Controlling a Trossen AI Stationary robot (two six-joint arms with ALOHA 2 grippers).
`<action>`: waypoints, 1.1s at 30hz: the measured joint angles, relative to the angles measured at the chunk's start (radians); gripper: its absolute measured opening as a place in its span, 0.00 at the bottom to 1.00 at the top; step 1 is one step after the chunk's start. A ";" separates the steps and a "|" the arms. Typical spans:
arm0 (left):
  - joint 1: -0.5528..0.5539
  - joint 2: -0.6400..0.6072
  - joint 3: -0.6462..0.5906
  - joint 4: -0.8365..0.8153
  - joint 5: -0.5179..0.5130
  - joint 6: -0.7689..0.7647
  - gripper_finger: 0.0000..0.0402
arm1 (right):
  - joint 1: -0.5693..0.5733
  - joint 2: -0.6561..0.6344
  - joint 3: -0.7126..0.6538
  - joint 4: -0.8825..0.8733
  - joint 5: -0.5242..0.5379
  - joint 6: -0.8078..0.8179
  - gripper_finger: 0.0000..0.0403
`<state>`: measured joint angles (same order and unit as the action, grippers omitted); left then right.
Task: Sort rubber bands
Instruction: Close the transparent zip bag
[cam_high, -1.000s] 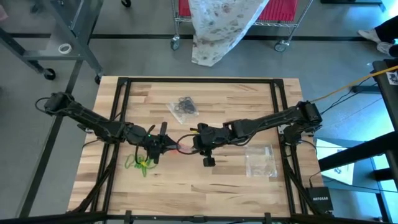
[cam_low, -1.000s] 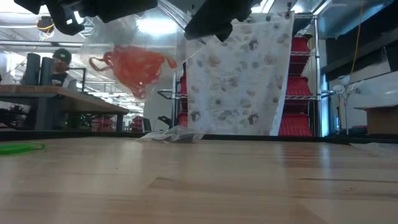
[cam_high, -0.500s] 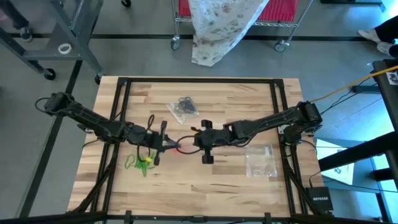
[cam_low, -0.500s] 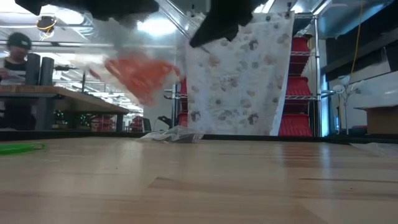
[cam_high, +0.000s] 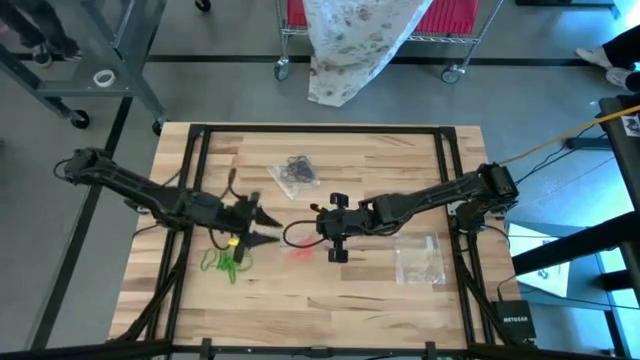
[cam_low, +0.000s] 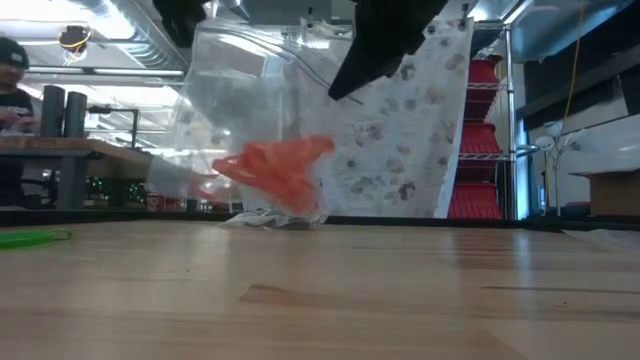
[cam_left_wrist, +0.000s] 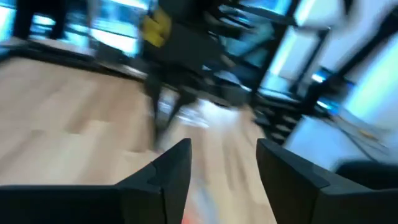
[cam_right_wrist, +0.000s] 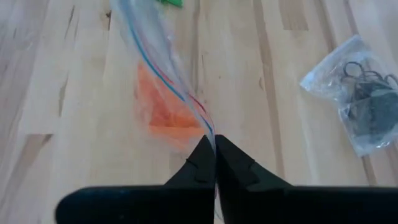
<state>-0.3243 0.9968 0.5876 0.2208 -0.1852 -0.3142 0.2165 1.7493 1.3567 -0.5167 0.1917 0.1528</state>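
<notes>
Over the table (cam_high: 330, 300), right hand (cam_right_wrist: 214, 146) pinches a bag (cam_right_wrist: 163, 74) (orange bands (cam_right_wrist: 166, 112) inside); left hand (cam_high: 262, 226) at 9 o'clock gapes.

A light wooden table (cam_high: 330, 300) with a dark frame fills the middle of the high view. On it, at about four o'clock from the centre, lies a clear plastic bag (cam_high: 418, 258), flat on the boards. At twelve o'clock beyond the table's far edge hangs a pale flowered cloth (cam_high: 350, 40) over a wire cart with red bins (cam_low: 480, 135). At ten o'clock on the grey metal frame lies a roll of tape (cam_high: 104, 77).
</notes>
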 joint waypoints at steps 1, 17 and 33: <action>0.006 -0.009 0.017 -0.030 -0.032 -0.005 0.43 | 0.000 0.000 0.000 0.000 0.000 0.002 0.00; 0.092 0.226 0.123 -0.111 0.077 -0.132 0.43 | 0.000 -0.002 0.000 0.003 0.010 0.056 0.00; 0.120 0.262 0.127 -0.108 0.082 -0.149 0.43 | -0.001 -0.002 0.000 0.046 0.010 0.049 0.00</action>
<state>-0.2043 1.2588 0.7143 0.1127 -0.1035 -0.4630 0.2157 1.7477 1.3567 -0.4708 0.2020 0.2014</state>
